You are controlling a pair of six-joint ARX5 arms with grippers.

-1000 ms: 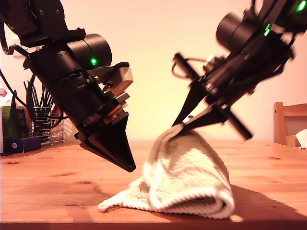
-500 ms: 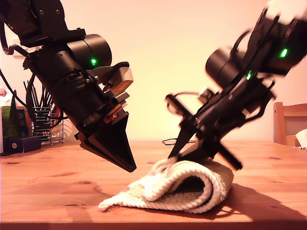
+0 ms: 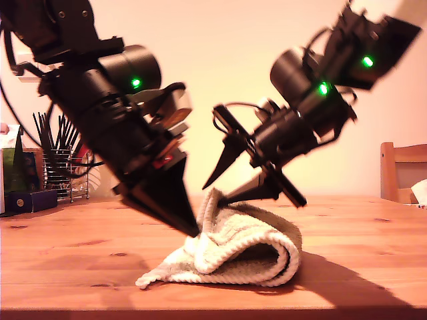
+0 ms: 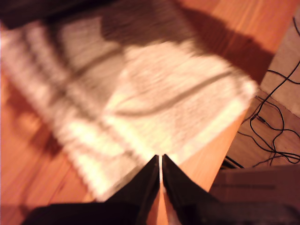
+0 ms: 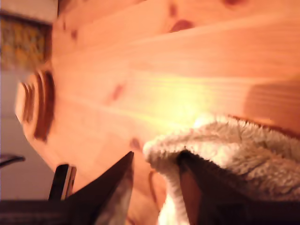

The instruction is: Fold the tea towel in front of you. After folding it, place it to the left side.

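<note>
Showing only in first wrist view: cables [image 4: 274, 122] beyond tea towel [image 4: 154, 103].

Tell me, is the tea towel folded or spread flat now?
Folded, loosely: the tea towel lies doubled over on the table, its rounded fold toward the exterior view's right.

Wooden table [image 3: 67, 253]; utensil rack [image 3: 59, 170] at exterior view's left; wooden chair [image 3: 400, 170] at its right.
</note>
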